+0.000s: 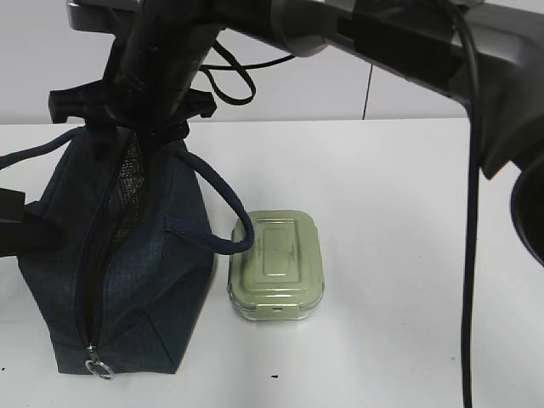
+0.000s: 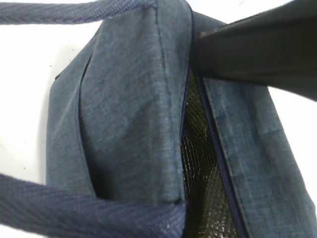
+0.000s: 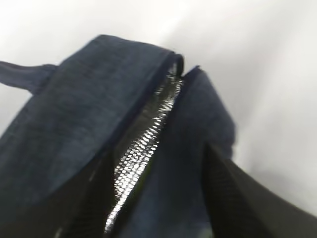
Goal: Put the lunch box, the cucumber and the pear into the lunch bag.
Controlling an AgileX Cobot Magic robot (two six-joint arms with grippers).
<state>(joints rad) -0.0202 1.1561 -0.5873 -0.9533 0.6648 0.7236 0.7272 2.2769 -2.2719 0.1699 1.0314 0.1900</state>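
Note:
The navy lunch bag (image 1: 144, 280) stands at the left, its top zipper open and its foil lining showing. The sage-green lunch box (image 1: 276, 265) lies on the table just right of the bag, under a loop handle (image 1: 223, 204). My right gripper (image 1: 143, 119) reaches across to the bag's far top end. In the right wrist view my right gripper (image 3: 158, 153) is open, its dark fingers (image 3: 237, 198) astride the bag's opening (image 3: 143, 144). My left gripper (image 1: 13, 225) is pressed against the bag's left side. A dark jaw shows at the upper right of the left wrist view, over the bag (image 2: 129, 109). The cucumber and pear are out of view.
The metal ring pull (image 1: 100, 369) hangs at the bag's near end. The right arm (image 1: 382, 38) and its cable (image 1: 467, 221) cross above the table's right half. The white table (image 1: 399, 195) extends to the right of the lunch box.

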